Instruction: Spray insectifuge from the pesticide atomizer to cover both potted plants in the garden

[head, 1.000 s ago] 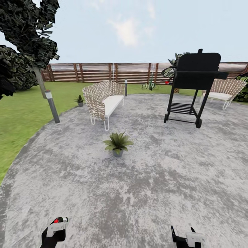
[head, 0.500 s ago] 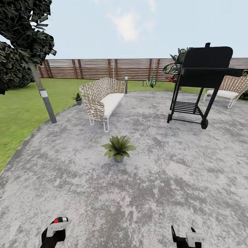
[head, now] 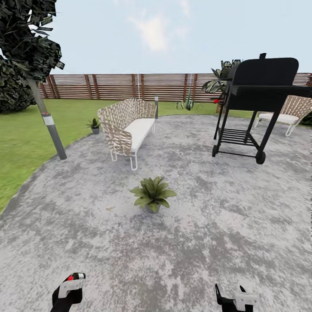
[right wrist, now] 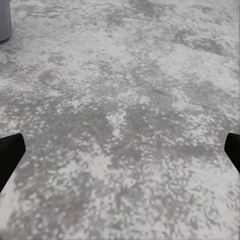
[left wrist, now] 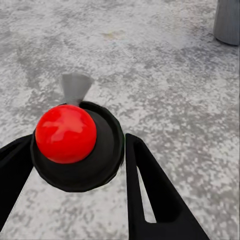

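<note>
Green lawn (head: pixel 26 134) lay at the far left under a dark tree, with a grey bollard lamp (head: pixel 51 130) at the patio's edge. Low on that side I had the left gripper (left wrist: pixel 75 165) clamped on the pesticide atomizer (left wrist: pixel 77 147); through the wrist camera its red top sat between the two black fingers, which pressed against the dark body on either side. Beyond the lamp, the farther potted plant (head: pixel 94 125) stood on the edge of the patio just beside the wicker sofa (head: pixel 128 130). Nearer the middle, the closer potted plant (head: pixel 153 196) sat alone on the grey stone patio (head: pixel 216 225), straight ahead of me and well apart from both arms. To the right stood a black grill (head: pixel 255 104), and behind everything ran the slatted fence (head: pixel 112 86). At the lower right, the right gripper (right wrist: pixel 120 145) hung with its fingers spread wide, nothing between them.

I judged the pick-up done and the approach to the first plant in hand. Next I would need to roll closer, raise the bottle, aim its nozzle at the leaves and spray until they were covered, then go on to the plant by the sofa.
</note>
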Motion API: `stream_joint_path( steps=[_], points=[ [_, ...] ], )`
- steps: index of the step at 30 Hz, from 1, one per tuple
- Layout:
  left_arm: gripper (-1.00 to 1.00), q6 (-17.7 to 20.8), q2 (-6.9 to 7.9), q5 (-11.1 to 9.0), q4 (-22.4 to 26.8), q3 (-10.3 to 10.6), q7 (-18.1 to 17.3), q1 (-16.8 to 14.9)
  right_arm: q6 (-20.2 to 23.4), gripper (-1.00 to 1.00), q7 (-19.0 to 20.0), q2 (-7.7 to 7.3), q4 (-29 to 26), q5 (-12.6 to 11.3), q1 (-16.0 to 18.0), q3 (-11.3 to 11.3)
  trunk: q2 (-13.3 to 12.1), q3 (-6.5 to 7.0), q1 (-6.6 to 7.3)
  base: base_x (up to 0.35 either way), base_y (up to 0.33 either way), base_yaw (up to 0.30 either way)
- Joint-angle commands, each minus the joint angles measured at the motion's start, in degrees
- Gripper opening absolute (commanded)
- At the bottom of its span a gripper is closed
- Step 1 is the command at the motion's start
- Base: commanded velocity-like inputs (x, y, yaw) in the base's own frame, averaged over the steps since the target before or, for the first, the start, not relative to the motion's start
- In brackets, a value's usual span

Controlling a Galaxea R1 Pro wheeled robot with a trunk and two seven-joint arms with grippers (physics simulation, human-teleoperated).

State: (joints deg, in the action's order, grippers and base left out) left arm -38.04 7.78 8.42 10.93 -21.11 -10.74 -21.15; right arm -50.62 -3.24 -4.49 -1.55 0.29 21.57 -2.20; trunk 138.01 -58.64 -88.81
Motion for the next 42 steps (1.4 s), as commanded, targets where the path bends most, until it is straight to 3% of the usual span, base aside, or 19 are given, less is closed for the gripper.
stream_joint_path(
  steps=[1, 20, 42],
  points=[
    [-1.0, -0.2, 0.0, 0.6, 0.0, -0.5, -0.2, 0.0, -0.2, 1.0, 0.0, 0.0, 0.1, 0.1, 0.0, -0.2, 0.0, -0.05, -0.01, 0.213, 0.247, -0.25],
    [-1.0, -0.2, 0.04, 0.5, 0.1, -0.5, -0.2, 0.0, -0.3, 1.0, 0.0, 0.0, 0.1, 0.1, 0.0, -0.2, 0.0, -0.05, -0.01, 0.157, 0.274, -0.259],
    [-1.0, -0.3, 0.03, 0.5, 0.1, -0.5, -0.3, 0.0, -0.2, 1.0, 0.1, 0.1, 0.1, 0.1, 0.0, -0.2, 0.0, 0.0, -0.01, 0.233, 0.245, -0.026]
  ],
)
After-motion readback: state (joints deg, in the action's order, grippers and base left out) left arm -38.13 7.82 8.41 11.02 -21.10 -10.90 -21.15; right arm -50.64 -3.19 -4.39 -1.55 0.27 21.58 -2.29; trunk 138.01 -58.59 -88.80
